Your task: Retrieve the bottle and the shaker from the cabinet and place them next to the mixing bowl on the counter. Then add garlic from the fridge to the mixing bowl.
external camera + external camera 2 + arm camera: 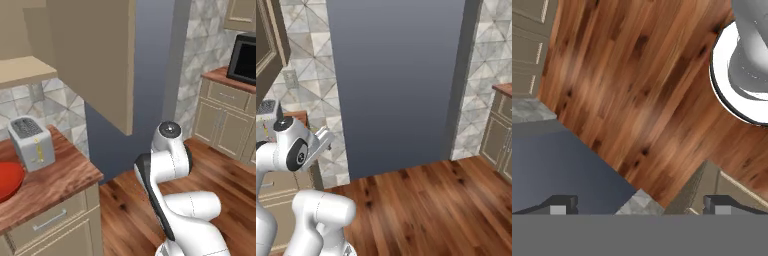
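In the left base view the counter (50,180) sits at the left, brown wood with tan drawers under it. The red mixing bowl (9,181) lies on it at the far left edge of the picture, only part in sight, wide and shiny. A grey toaster (31,143) stands just beside the bowl, nearer the tiled wall. A tan cabinet (97,55) hangs above, and its door stands open, so I can see part of the inside. A tall grey opening in the wall is behind the white arm (167,165) — it looks plain and smooth.

In the right base view the opening (398,85) is a big flat grey area ahead, past the wood floor (421,210). No fridge handle shows from here.

In the hand view the gripper (641,204) looks down at the floor, and its fingers stand wide apart with nothing between them.

The bowl looks hard and smooth and should just stay put. I think garlic is small, light and a bit round, so it could roll — a gentle pinch across its middle seems best. The bottle would likely be slippery and tall, so hold it low on its body.
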